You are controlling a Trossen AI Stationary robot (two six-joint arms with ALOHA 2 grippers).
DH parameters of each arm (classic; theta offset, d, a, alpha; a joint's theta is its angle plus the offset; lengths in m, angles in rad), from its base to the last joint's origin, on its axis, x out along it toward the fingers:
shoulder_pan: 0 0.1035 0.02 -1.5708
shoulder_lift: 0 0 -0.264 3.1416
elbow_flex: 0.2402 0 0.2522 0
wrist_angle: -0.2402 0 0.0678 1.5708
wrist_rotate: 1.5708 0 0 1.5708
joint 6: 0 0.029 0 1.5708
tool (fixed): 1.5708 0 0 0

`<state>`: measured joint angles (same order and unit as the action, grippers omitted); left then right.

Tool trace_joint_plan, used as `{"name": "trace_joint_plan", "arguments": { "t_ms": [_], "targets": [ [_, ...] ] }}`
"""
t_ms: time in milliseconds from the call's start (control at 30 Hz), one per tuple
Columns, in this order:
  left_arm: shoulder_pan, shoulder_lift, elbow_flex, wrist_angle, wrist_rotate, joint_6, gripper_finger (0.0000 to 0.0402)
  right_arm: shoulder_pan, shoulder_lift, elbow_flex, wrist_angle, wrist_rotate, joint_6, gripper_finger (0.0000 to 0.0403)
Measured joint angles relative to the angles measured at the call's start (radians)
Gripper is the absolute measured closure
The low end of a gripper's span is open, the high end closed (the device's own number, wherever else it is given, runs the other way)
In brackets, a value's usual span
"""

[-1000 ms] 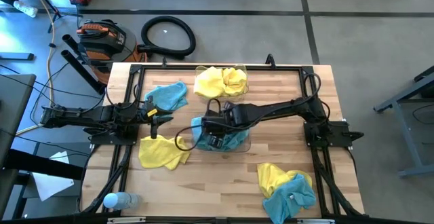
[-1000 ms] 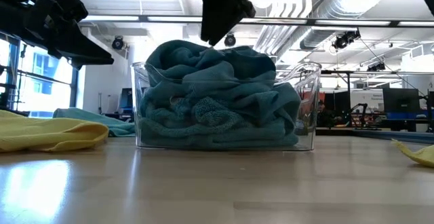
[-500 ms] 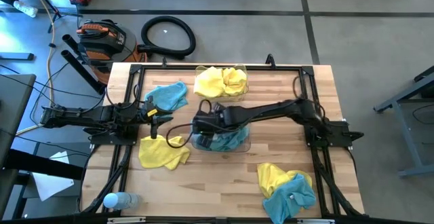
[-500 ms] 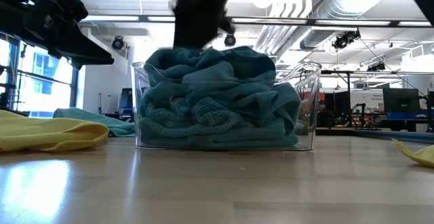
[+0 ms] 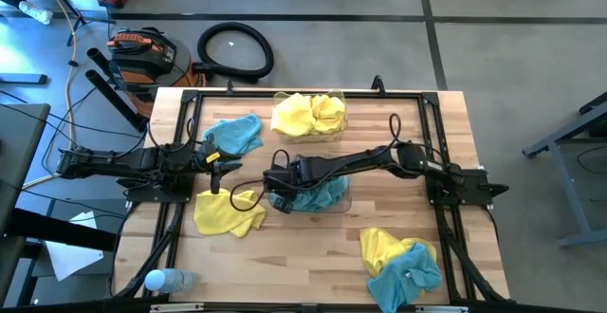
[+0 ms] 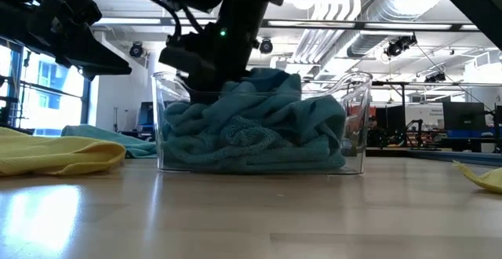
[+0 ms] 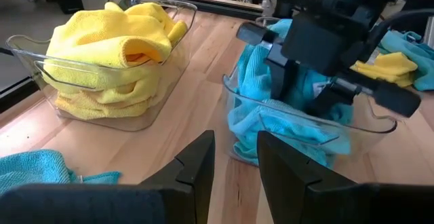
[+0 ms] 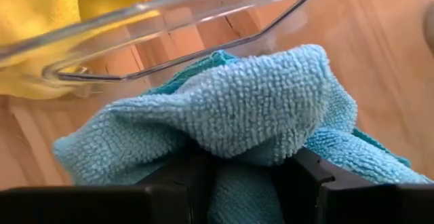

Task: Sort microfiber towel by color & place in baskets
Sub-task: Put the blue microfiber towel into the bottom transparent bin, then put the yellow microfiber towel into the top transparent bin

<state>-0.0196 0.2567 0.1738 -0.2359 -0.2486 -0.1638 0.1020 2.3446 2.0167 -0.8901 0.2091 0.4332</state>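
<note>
A clear basket [image 5: 334,202] at mid-table holds a heap of blue towels [image 6: 267,129]. My right gripper [image 5: 278,188] is sunk into the heap at the basket's left end, part open around a blue towel [image 8: 237,115]. A second clear basket [image 5: 308,114] at the far edge holds yellow towels [image 7: 115,51]. Loose on the table lie a blue towel [image 5: 232,133], a yellow towel [image 5: 226,213], and a yellow and a blue one heaped together [image 5: 398,256]. My left gripper [image 5: 220,168] waits open at the left, over bare wood. My right gripper has a bunched fold of the blue towel [image 8: 247,159] between its two fingers [image 8: 193,176]; the cloth fills the gap and humps up beyond the tips. The fingers come steeply from above, slanting toward the table's left. The towel lies pressed onto the heap inside the basket.
A water bottle [image 5: 166,280] lies at the near left corner. Black frame rails [image 5: 180,142] run along the table's sides and far edge. Bare wood shows between the two baskets and along the near middle of the table.
My right gripper has gone down and toward the table's left edge, from above the blue heap into the left end of the basket. The top of the heap, which stood above the rim, is now pressed lower there.
</note>
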Motion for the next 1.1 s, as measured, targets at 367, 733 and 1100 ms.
{"name": "trace_joint_plan", "arguments": {
  "t_ms": [367, 733, 1100],
  "targets": [
    [0.000, 0.000, 0.000, 0.000, 0.000, 0.000, 0.0300, 0.004, -0.150, -0.003, -0.059, 0.076, 0.007, 0.0273],
    [0.000, 0.000, 0.000, -0.006, 0.000, 0.000, 0.0300, 0.040, -0.293, -0.005, -0.268, 0.218, -0.023, 0.0273],
    [0.000, 0.000, 0.000, -0.007, 0.002, -0.044, 0.0300, 0.117, -0.773, -0.681, -0.026, 0.291, 0.237, 0.0273]
  ]
}}
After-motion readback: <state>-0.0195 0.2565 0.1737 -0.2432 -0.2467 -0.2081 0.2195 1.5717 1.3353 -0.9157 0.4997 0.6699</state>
